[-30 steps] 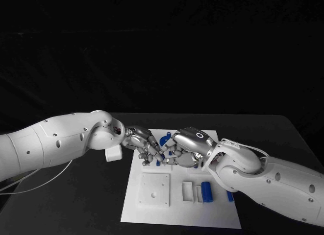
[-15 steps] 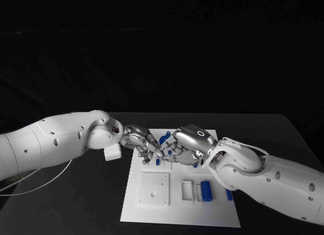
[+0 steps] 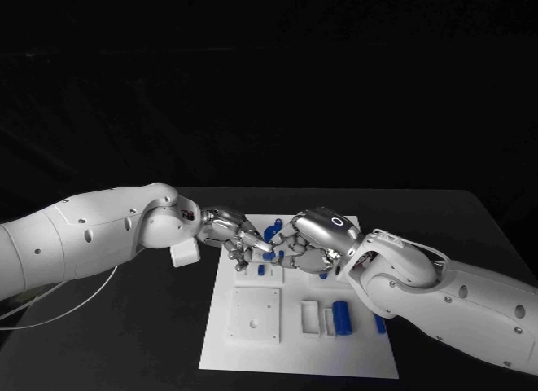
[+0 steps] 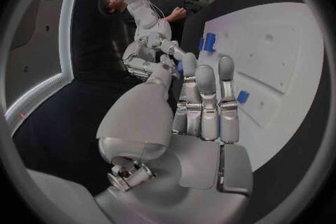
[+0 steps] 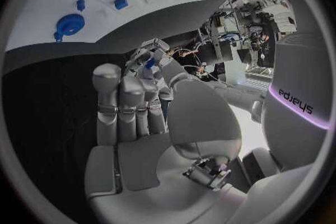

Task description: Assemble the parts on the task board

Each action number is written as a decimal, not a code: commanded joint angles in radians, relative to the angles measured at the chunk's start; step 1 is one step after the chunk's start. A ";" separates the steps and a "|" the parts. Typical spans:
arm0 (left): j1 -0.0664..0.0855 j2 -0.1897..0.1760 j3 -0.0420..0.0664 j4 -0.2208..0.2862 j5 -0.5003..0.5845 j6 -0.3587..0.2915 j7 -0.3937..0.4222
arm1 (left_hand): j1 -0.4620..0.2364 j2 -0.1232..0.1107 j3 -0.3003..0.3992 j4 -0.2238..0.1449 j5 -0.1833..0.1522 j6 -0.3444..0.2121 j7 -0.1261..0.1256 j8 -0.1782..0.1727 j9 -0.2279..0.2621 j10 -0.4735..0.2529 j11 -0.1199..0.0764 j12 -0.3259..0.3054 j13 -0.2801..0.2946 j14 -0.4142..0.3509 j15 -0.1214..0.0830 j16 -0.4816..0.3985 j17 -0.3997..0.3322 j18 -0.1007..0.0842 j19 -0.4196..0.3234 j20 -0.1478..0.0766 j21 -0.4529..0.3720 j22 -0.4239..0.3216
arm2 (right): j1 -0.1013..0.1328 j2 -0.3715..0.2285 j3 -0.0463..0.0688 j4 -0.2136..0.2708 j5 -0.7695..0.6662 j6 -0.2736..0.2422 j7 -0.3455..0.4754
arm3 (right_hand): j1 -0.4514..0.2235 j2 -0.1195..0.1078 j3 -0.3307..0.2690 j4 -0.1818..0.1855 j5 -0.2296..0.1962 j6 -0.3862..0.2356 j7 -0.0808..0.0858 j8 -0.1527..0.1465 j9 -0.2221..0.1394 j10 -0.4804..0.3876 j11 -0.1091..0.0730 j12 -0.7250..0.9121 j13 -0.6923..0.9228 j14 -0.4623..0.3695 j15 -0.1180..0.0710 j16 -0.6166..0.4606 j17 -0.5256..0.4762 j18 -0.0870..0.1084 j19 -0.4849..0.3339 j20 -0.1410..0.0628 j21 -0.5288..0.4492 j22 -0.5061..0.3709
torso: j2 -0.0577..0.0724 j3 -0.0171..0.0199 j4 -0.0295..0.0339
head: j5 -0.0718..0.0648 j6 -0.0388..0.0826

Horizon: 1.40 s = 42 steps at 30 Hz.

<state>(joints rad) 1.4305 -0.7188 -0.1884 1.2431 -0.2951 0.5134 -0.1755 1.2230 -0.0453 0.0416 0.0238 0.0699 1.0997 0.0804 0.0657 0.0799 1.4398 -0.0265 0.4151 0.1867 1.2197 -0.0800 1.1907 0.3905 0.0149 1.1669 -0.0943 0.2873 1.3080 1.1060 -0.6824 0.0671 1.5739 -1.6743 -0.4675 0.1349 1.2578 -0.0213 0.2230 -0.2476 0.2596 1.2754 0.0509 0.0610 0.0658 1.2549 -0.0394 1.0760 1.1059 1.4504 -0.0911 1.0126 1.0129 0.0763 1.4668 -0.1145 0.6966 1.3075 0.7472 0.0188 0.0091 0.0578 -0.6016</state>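
The white task board lies in the middle of the black table. Above its far end my left hand and right hand meet fingertip to fingertip. A small blue part sits between them. The left wrist view has this blue part between my left hand's thumb and a fingertip. In the right wrist view it is a blue speck in the left hand, just past my right hand's outstretched fingers. Whether the right hand also grips it is hidden.
A blue cylinder lies in a slot near the board's front, with another blue piece to its right. A blue gear and small blue blocks sit on the board. A white square block stands front left.
Both hands have stayed about where they were over the board's far end. The small blue part has stayed between them.
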 commanded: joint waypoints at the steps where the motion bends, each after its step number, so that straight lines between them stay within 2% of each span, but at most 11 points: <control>1: 0.003 -0.002 -0.001 0.003 0.024 -0.021 0.011 | -0.011 -0.024 -0.001 0.022 -0.017 -0.002 0.001 0.000 -0.011 -0.002 0.004 0.006 0.001 0.001 0.006 -0.006 -0.002 -0.014 0.006 0.002 -0.008 0.017 | -0.002 -0.004 0.000 0.002 0.046 -0.029 -0.021 | -0.002 0.006 0.001 0.007 0.003 0.014 -0.006 0.002 0.003 0.005 -0.001 0.002 0.002 -0.002 -0.007 0.005 0.001 -0.019 0.029 -0.004 0.004 0.083 | 0.000 -0.0005 0.0004 | -0.002 0.002; 9: 0.003 -0.007 -0.003 0.005 0.030 -0.044 0.012 | -0.016 -0.068 0.016 0.066 -0.021 -0.027 0.005 0.002 -0.012 -0.001 0.007 -0.002 -0.003 -0.001 0.008 -0.009 -0.003 -0.015 0.010 0.002 -0.021 0.018 | -0.003 -0.010 0.000 0.003 0.092 -0.039 -0.038 | -0.004 0.006 -0.001 0.011 0.006 0.013 -0.007 0.002 0.003 0.006 -0.002 0.000 0.002 -0.003 -0.009 0.004 0.002 -0.019 0.029 -0.006 0.002 0.082 | -0.001 -0.0012 -0.0007 | -0.002 0.003; 18: 0.003 -0.030 -0.012 0.018 0.036 -0.125 0.015 | -0.025 -0.089 0.039 0.132 -0.021 -0.055 0.011 -0.001 -0.013 -0.017 0.012 0.006 0.002 0.000 0.011 -0.012 -0.004 -0.011 0.018 0.005 -0.029 0.018 | -0.007 -0.025 0.000 0.009 0.108 -0.068 -0.081 | -0.006 0.004 -0.002 0.016 0.005 0.012 -0.008 0.002 0.003 0.006 -0.003 -0.002 0.003 -0.003 -0.010 0.002 0.001 -0.019 0.031 -0.008 0.004 0.083 | 0.000 -0.0005 -0.0004 | -0.004 0.006; 22: 0.003 -0.040 -0.020 0.032 0.040 -0.161 0.025 | -0.021 -0.059 0.044 0.131 -0.020 -0.016 0.002 0.015 -0.006 -0.016 0.009 0.010 0.004 0.004 0.010 -0.010 -0.003 -0.011 0.019 0.005 -0.030 0.019 | -0.009 -0.029 0.000 0.007 0.119 -0.076 -0.096 | -0.006 0.001 0.002 0.020 0.004 0.013 -0.009 0.002 0.003 0.007 -0.003 -0.003 0.003 -0.002 -0.010 0.000 0.001 -0.019 0.032 -0.008 0.007 0.083 | 0.000 -0.0015 -0.0001 | -0.005 0.007; 27: 0.002 -0.045 -0.029 0.050 0.023 -0.183 0.050 | -0.016 -0.018 0.027 0.096 -0.012 0.052 -0.015 0.037 0.006 -0.022 0.002 0.019 0.007 0.003 0.004 -0.008 -0.004 -0.014 0.020 0.001 -0.031 0.019 | -0.009 -0.029 0.000 0.007 0.138 -0.080 -0.103 | -0.006 0.001 0.002 0.020 0.004 0.012 -0.009 0.002 0.003 0.007 -0.003 -0.004 0.003 -0.002 -0.010 0.000 0.001 -0.019 0.032 -0.008 0.006 0.083 | 0.000 -0.0015 -0.0003 | -0.006 0.007; 30: 0.002 -0.047 -0.031 0.060 0.012 -0.200 0.070 | -0.009 0.018 0.018 0.070 0.055 0.064 -0.026 0.064 0.044 -0.024 -0.004 0.019 0.006 0.003 0.002 -0.009 -0.004 -0.015 0.020 -0.002 -0.031 0.020 | -0.010 -0.027 0.001 0.007 0.155 -0.079 -0.106 | -0.006 -0.002 0.005 0.023 0.005 0.011 -0.008 0.002 0.003 0.006 -0.003 -0.005 0.003 -0.002 -0.010 -0.002 0.000 -0.019 0.032 -0.008 0.004 0.083 | 0.000 -0.0010 -0.0013 | -0.006 0.006; 33: 0.002 -0.048 -0.032 0.067 0.004 -0.220 0.090 | -0.016 0.051 -0.002 0.054 0.118 0.044 -0.039 0.126 0.115 -0.025 -0.007 0.022 0.009 0.004 -0.002 -0.005 -0.002 -0.015 0.021 -0.004 -0.029 0.020 | -0.010 -0.027 0.001 0.006 0.180 -0.078 -0.110 | -0.006 -0.002 0.006 0.024 0.006 0.010 -0.008 0.002 0.003 0.006 -0.003 -0.006 0.003 -0.002 -0.010 -0.002 0.000 -0.019 0.032 -0.008 0.003 0.083 | 0.000 -0.0012 -0.0017 | -0.006 0.006; 35: 0.002 -0.049 -0.033 0.072 -0.005 -0.233 0.104 | -0.032 0.068 -0.027 0.043 0.130 -0.057 -0.044 0.267 0.287 -0.039 -0.012 0.038 0.021 0.003 -0.002 -0.001 -0.001 -0.015 0.019 -0.004 -0.025 0.020 | -0.011 -0.026 0.001 0.005 0.202 -0.078 -0.113 | -0.006 -0.002 0.007 0.026 0.008 0.010 -0.008 0.002 0.003 0.006 -0.003 -0.006 0.003 -0.002 -0.010 -0.003 -0.001 -0.018 0.032 -0.008 0.003 0.083 | 0.000 -0.0010 -0.0012 | -0.007 0.006; 37: 0.001 -0.050 -0.034 0.076 -0.012 -0.245 0.113 | -0.045 0.076 -0.030 0.059 0.131 -0.101 -0.050 0.341 0.378 -0.046 -0.010 0.051 0.029 0.002 -0.003 0.004 0.001 -0.015 0.019 -0.004 -0.022 0.021 | -0.011 -0.026 0.001 0.004 0.221 -0.077 -0.115 | -0.006 -0.002 0.007 0.026 0.011 0.009 -0.008 0.002 0.003 0.005 -0.002 -0.007 0.003 -0.002 -0.010 -0.003 0.000 -0.018 0.033 -0.009 0.004 0.083 | -0.001 -0.0009 -0.0009 | -0.007 0.006; 38: 0.001 -0.051 -0.035 0.079 -0.016 -0.251 0.120 | -0.049 0.074 -0.030 0.071 0.131 -0.140 -0.051 0.397 0.449 -0.054 -0.012 0.065 0.036 0.002 -0.004 0.008 0.001 -0.015 0.020 -0.005 -0.020 0.021 | -0.011 -0.026 0.001 0.003 0.236 -0.076 -0.117 | -0.006 -0.002 0.007 0.026 0.012 0.009 -0.008 0.002 0.003 0.005 -0.002 -0.007 0.003 -0.002 -0.010 -0.003 0.000 -0.018 0.032 -0.009 0.003 0.083 | -0.001 -0.0008 -0.0008 | -0.007 0.005; 42: 0.000 -0.053 -0.038 0.089 -0.030 -0.274 0.141 | -0.061 0.069 -0.016 0.128 0.132 -0.203 -0.052 0.472 0.555 -0.083 -0.009 0.107 0.054 -0.004 -0.002 0.018 0.000 -0.015 0.016 -0.004 -0.013 0.021 | -0.012 -0.025 0.001 0.002 0.291 -0.070 -0.121 | -0.008 -0.003 0.009 0.025 0.040 0.004 -0.006 0.002 0.003 0.003 -0.002 -0.009 0.003 -0.002 -0.010 -0.003 0.000 -0.016 0.032 -0.008 0.001 0.083 | -0.001 -0.0009 -0.0008 | -0.007 0.005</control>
<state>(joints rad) 1.4303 -0.7720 -0.2266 1.3261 -0.3000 0.2876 -0.0895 1.1707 0.0298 0.0244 0.1457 0.1972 0.9037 0.0282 0.5311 0.6248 1.3602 -0.0366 0.5177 0.2394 1.2202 -0.0806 1.2036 0.3913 0.0148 1.1830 -0.0930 0.2688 1.3075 1.0953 -0.7088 0.0680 1.5754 -1.4557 -0.5382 0.0245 1.2493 -0.0306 0.2322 -0.2272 0.2946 1.2783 0.0446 0.0571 0.0659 1.2547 -0.0390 1.0708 1.1080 1.4466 -0.0943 1.0126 1.0125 0.0765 1.4668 -0.1142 0.6966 1.3074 0.7467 0.0177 0.0081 0.0504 -0.5971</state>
